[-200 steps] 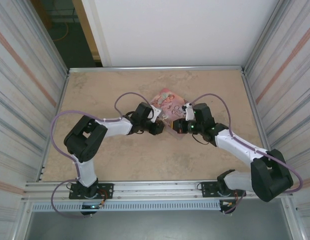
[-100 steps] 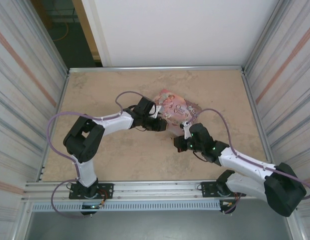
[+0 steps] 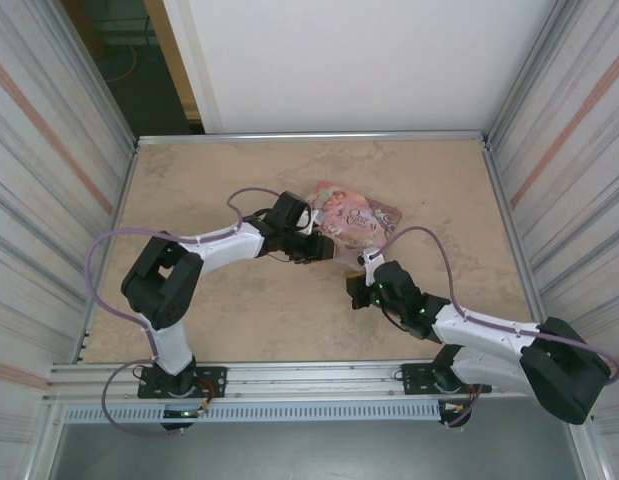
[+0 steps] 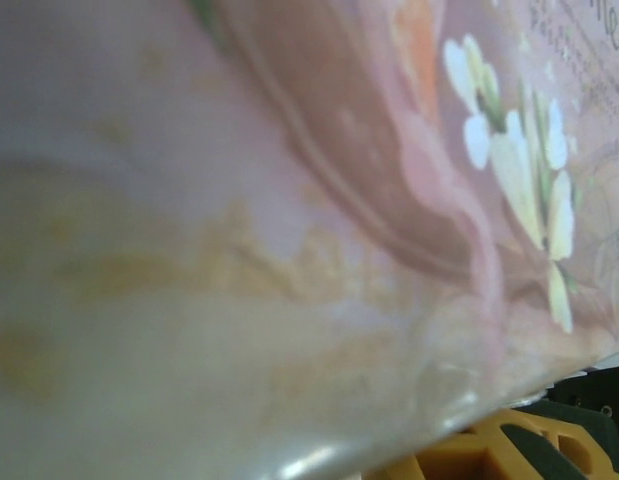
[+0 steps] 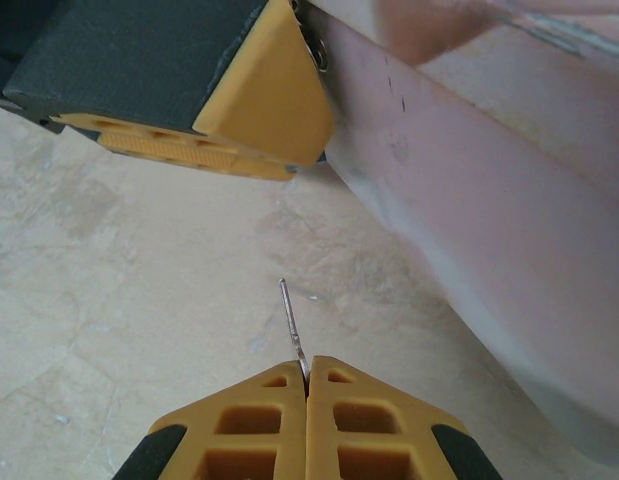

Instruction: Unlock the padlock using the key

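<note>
The right gripper (image 5: pixel 307 365), pinched shut on the thin key (image 5: pixel 292 320), has drawn back nearward, clear of the tin (image 5: pixel 469 190). Beyond, the left gripper (image 3: pixel 327 250) clamps the padlock at the tin's side. Where the keyhole sits I cannot tell, but the key likely needs a fresh approach.

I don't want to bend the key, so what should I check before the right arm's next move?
1. Key gripped by right tool: ok, thin blade pokes out of shut fingertips.
2. Padlock held by left tool: ok, gripped at the tin's side.
3. Padlock keyhole in sight: cannot tell, keyhole not made out.
4. Key aimed at the lock: not ok, blade points over bare table, apart from the tin.
5. Gap between key and tin free: ok.
</note>
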Available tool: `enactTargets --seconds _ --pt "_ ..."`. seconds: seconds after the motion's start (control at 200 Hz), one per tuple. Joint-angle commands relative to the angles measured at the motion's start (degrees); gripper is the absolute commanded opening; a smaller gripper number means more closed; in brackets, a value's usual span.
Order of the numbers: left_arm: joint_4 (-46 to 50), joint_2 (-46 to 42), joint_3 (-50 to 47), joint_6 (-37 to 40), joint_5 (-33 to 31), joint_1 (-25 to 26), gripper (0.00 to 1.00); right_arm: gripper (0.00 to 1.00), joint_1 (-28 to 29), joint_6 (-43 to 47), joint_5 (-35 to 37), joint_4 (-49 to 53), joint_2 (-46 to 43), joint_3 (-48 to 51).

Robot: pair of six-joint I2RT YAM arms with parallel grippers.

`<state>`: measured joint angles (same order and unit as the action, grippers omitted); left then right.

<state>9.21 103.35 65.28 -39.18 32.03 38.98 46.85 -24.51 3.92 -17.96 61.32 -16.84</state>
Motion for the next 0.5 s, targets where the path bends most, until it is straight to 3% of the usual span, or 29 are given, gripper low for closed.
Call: enactTargets --seconds 0.0,0.491 --pt "-1.33 -3.32 1.16 -3.14 3.11 -0.42 0.16 0.00 0.43 2.17 2.58 -5.48 1.70 0.39" --pt "-2.17 -3.93 0.27 -4.15 2.69 -0.40 0.16 0.00 0.35 1.24 3.89 -13.20 9.96 -1.52"
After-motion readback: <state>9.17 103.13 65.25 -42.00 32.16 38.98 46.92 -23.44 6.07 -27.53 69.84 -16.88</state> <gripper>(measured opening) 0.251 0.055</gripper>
